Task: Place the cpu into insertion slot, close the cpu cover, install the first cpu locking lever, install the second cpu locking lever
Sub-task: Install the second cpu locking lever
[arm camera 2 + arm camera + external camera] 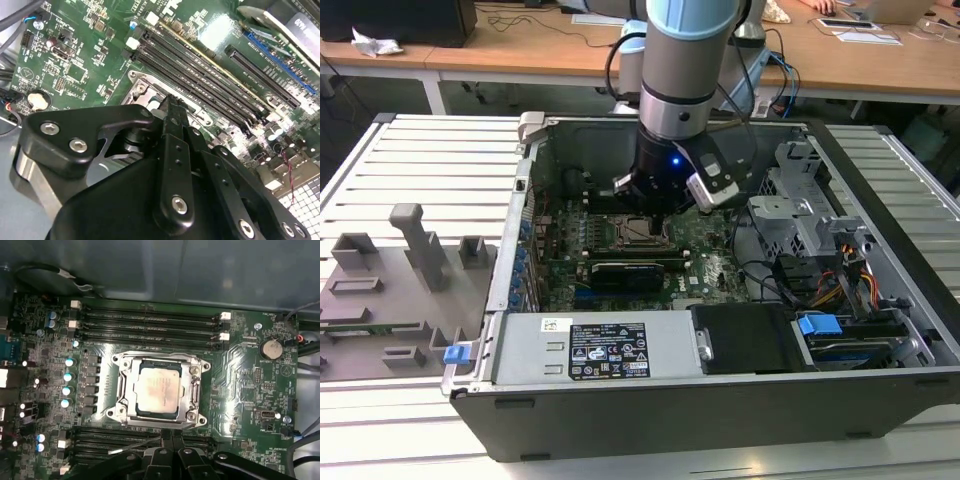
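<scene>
The pale silvery-grey square cpu (pixel 157 391) lies seated in the metal-rimmed square insertion slot (pixel 120 390) at the middle of the green circuit board (pixel 240 365), with the thin silvery cpu cover (pixel 192 390) down around it. The black gripper (pixel 171 436) hovers at the slot's edge, fingers pressed together, holding nothing.

The exterior view stands off the arm, raised above the open computer case (pixel 720 330) and looking down at a slant into it, far enough back to take in the whole case, the slatted desk (pixel 430 160) around it and the arm's lower part. The first wrist view looks nearly straight down at the motherboard (pixel 240 370) from fairly close, centred on the insertion slot (pixel 159 390), with the gripper (pixel 172 437) at its edge. The second wrist view sits closer still, looking obliquely past the gripper (pixel 172 107) across the motherboard (pixel 90 55). All three views share the board around the slot.
</scene>
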Motion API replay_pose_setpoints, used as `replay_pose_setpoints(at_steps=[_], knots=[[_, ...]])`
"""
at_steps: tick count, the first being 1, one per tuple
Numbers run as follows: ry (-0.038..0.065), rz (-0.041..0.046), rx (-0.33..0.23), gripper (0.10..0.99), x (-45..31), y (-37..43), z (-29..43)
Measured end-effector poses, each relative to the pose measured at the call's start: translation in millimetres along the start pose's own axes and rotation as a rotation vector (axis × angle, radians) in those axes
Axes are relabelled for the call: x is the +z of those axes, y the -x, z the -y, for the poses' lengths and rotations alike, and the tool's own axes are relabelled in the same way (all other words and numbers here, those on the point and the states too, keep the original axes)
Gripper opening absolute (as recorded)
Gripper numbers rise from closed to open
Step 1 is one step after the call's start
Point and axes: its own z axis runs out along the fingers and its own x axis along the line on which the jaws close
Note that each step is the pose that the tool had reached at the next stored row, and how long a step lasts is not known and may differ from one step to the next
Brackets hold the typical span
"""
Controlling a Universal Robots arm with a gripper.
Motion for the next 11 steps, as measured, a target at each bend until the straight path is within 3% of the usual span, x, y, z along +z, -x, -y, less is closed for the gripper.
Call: replay_pose_setpoints(at_steps=[6,9,11], knots=[[0.002,0.0009,0.000,0.106,2.5,-32.6,2.4],[0.002,0.0008,0.000,0.106,9.6,-35.5,2.7],[0.002,0.0007,0.000,0.106,10.5,-35.6,2.8]])
